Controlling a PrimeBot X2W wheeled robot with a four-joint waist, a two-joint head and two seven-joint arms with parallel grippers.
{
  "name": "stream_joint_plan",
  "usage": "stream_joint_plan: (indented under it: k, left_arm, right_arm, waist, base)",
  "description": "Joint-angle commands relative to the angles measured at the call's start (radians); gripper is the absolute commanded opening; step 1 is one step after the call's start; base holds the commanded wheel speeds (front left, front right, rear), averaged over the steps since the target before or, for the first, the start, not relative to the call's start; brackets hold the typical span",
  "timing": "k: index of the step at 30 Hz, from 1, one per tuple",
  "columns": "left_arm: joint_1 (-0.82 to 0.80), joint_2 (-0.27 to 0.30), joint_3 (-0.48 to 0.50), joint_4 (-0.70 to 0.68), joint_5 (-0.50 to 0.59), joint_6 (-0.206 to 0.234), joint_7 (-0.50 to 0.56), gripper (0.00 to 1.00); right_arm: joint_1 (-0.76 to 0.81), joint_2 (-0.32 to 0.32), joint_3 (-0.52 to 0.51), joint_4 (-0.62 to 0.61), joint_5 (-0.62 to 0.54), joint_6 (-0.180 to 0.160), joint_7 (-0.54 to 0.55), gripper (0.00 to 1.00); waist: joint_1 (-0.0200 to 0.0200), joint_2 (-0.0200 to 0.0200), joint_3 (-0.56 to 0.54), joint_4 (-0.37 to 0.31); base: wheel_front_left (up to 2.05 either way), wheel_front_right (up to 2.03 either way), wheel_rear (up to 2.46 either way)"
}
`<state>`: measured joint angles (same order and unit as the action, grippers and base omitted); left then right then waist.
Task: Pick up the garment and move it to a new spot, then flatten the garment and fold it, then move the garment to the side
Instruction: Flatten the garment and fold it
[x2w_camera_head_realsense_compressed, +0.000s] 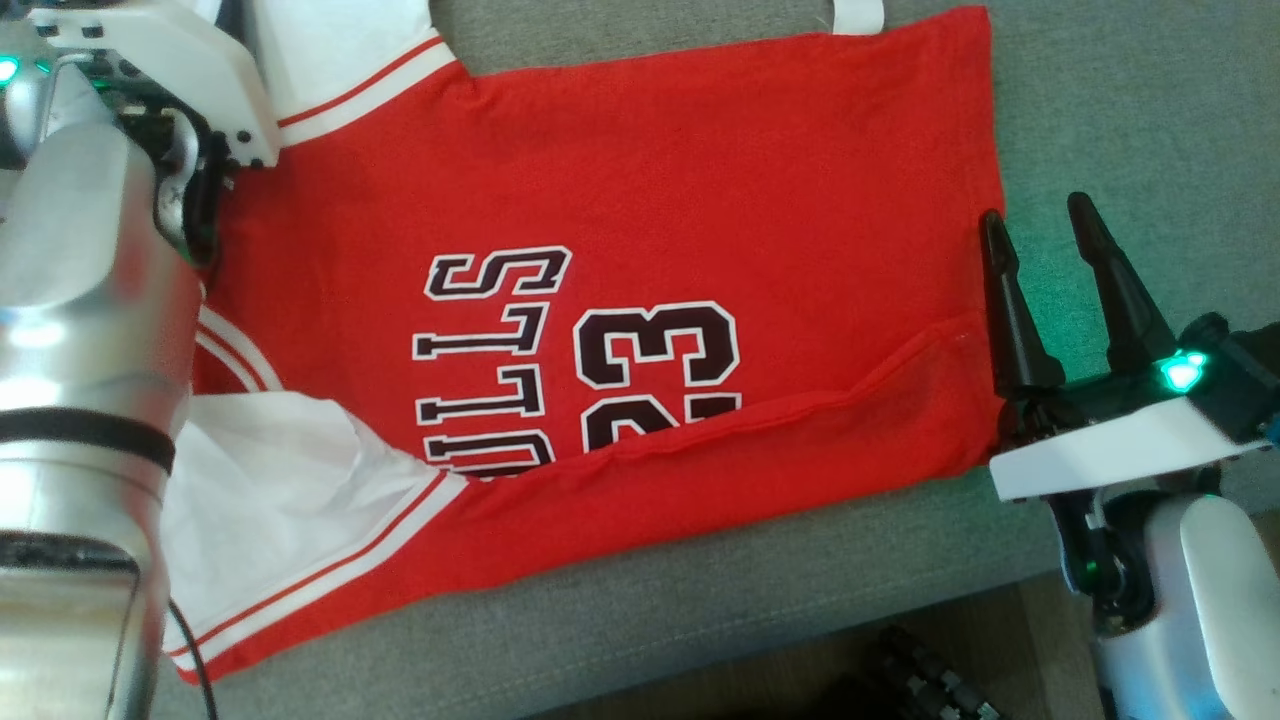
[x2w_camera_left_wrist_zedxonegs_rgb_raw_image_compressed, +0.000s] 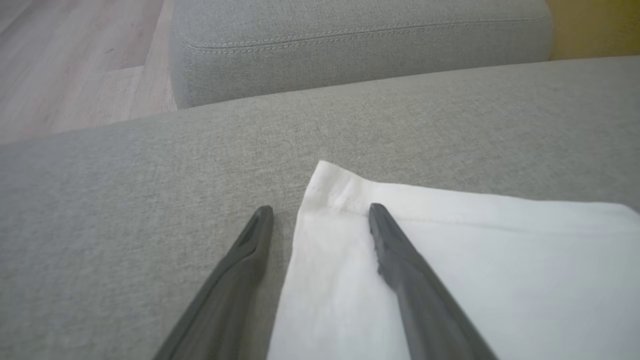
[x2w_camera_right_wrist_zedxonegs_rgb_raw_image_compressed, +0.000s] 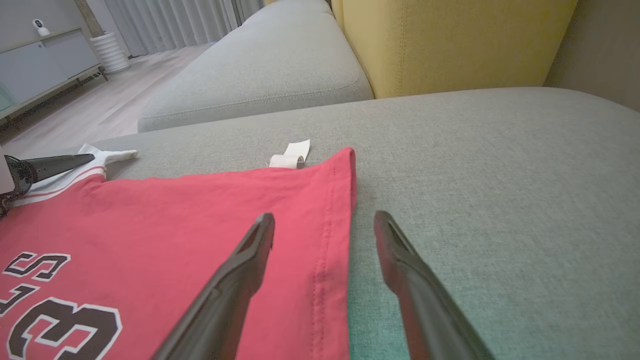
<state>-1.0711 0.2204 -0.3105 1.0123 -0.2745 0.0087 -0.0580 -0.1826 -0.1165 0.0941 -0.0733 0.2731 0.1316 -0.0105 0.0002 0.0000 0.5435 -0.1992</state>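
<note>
Grey sofa cushion (x2w_camera_head_realsense_compressed: 1120, 90) carries the red garment (x2w_camera_head_realsense_compressed: 720, 190), spread flat near its front edge with one side folded over. Folding is in hand, I judge. My left jaws stand apart astride the white sleeve (x2w_camera_left_wrist_zedxonegs_rgb_raw_image_compressed: 450, 280), and my right jaws stand apart astride the hem (x2w_camera_right_wrist_zedxonegs_rgb_raw_image_compressed: 332, 235). Next, both must close and lift together.

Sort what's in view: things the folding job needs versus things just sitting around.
Job: red jersey, left gripper, right gripper, grey sofa seat.
Lying about: yellow cushion, pale cabinet, wooden floor.
</note>
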Motion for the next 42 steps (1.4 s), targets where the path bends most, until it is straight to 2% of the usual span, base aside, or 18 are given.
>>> stream_joint_plan:
  k: [1,6,7,8,9,13,21,26,37,38,39,40,41,42]
  left_arm:
    - [-0.037,0.034,0.019,0.017,0.0,-0.003,-0.01,1.0]
    - [-0.067,0.019,0.016,0.129,-0.017,-0.033,-0.01,1.0]
    - [-0.074,0.015,0.01,0.145,-0.016,-0.045,-0.007,0.69]
    - [-0.08,0.009,0.005,0.157,-0.015,-0.052,-0.009,0.22]
    - [-0.086,0.004,-0.004,0.168,-0.011,-0.059,-0.01,0.0]
    - [-0.104,-0.01,-0.038,0.196,0.011,-0.077,-0.036,0.0]
    - [-0.133,-0.014,-0.057,0.225,0.018,-0.068,-0.124,0.0]
    - [-0.159,-0.033,-0.066,0.234,0.014,-0.072,-0.147,0.0]
    - [-0.189,-0.074,-0.079,0.242,0.003,-0.085,-0.185,0.0]
    - [-0.19,-0.074,-0.08,0.242,0.001,-0.086,-0.188,0.0]
    - [-0.191,-0.074,-0.079,0.241,-0.001,-0.087,-0.19,0.0]
    - [-0.192,-0.076,-0.078,0.24,-0.004,-0.088,-0.193,0.0]
    - [-0.191,-0.077,-0.076,0.236,-0.007,-0.088,-0.195,0.0]
    - [-0.192,-0.077,-0.075,0.231,-0.009,-0.088,-0.198,0.0]
  right_arm:
    - [-0.004,-0.005,0.021,-0.024,0.009,-0.001,-0.009,1.0]
    - [-0.009,-0.005,0.021,-0.021,0.012,-0.001,-0.009,1.0]
    - [-0.011,-0.006,0.018,-0.02,0.013,-0.001,-0.008,1.0]
    - [-0.013,-0.008,0.015,-0.019,0.014,-0.001,-0.006,1.0]
    - [-0.016,-0.01,0.011,-0.018,0.014,-0.001,-0.005,1.0]
    - [-0.027,-0.016,-0.005,-0.003,0.015,-0.001,0.003,1.0]
    - [-0.13,-0.066,-0.006,0.078,0.045,-0.001,0.05,1.0]
    - [-0.266,-0.116,0.014,0.201,0.083,-0.001,0.073,1.0]
    - [-0.459,-0.165,0.075,0.481,0.18,-0.001,0.142,1.0]
    - [-0.468,-0.169,0.079,0.501,0.189,-0.001,0.153,0.95]
    - [-0.477,-0.175,0.084,0.516,0.195,-0.001,0.158,0.53]
    - [-0.484,-0.178,0.087,0.529,0.206,-0.001,0.165,0.2]
    - [-0.491,-0.182,0.091,0.538,0.214,-0.001,0.169,0.0]
    - [-0.497,-0.187,0.096,0.539,0.221,-0.001,0.164,0.0]
  waist:
    - [-0.0002,0.0,0.004,-0.004]
    - [-0.0002,0.0,0.014,-0.003]
    - [-0.0002,0.0,0.015,-0.002]
    - [-0.0002,0.0,0.016,0.0]
    - [-0.0002,0.0,0.015,0.003]
    - [-0.0002,0.0,0.005,0.013]
    - [-0.0002,0.0,-0.015,0.022]
    - [-0.0002,0.0,-0.016,0.052]
    - [-0.0002,0.0,-0.011,0.107]
    - [-0.0002,0.0,-0.011,0.11]
    - [-0.0002,0.0,-0.011,0.113]
    - [-0.0002,0.0,-0.012,0.116]
    - [-0.0002,0.0,-0.014,0.119]
    - [-0.0002,0.0,-0.015,0.123]
  base:
    - [0.0,0.0,0.0]
    - [0.0,0.0,0.0]
    - [0.0,0.0,0.0]
    - [0.0,0.0,0.0]
    - [0.0,0.0,0.0]
    - [0.0,0.0,0.0]
    - [0.0,0.0,0.0]
    - [0.0,0.0,0.0]
    - [0.0,0.0,0.0]
    - [0.0,0.0,0.0]
    - [0.0,0.0,0.0]
    - [0.0,0.0,0.0]
    - [0.0,0.0,0.0]
    - [0.0,0.0,0.0]
